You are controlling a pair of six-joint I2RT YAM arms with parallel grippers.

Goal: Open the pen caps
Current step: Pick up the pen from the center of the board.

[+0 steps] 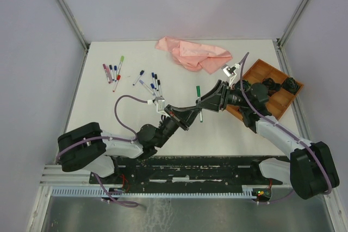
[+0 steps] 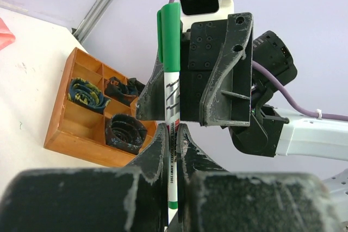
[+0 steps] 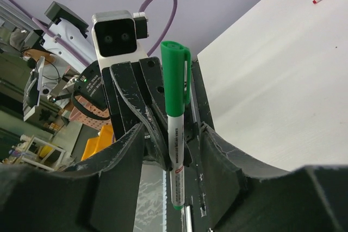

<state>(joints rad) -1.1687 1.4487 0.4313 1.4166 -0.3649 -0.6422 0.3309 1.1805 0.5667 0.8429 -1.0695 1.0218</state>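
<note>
**Green cap (image 2: 171, 31) on its pen (image 2: 172, 101), up in the air between the two arms**

Writing first. The white barrel has a black striped logo and a few lines of tiny red and black print running along it. The right wrist view also shows a red oval mark. None of it is sharp enough to read, so I can't make out a brand.

The left gripper (image 2: 174, 135) is clamped tight on the lower barrel, right over the small print. The capped end sticks out past its fingertips.

The right gripper (image 3: 175, 134) faces it head-on, roughly half open, with one finger on each side of the white barrel, below the cap. In its own view the fingers stand off the barrel, so it isn't gripping anything. I can't tell whether one finger just brushes the pen.

From the top, all this hangs over the middle of the table (image 1: 98, 107). The loose pens (image 1: 118, 71) lie well apart at far left, with the other caps (image 1: 122, 57) on them. There's a pink cloth (image 1: 193, 52) at the far edge and a wooden tray (image 1: 260, 71) beside the right arm.
</note>
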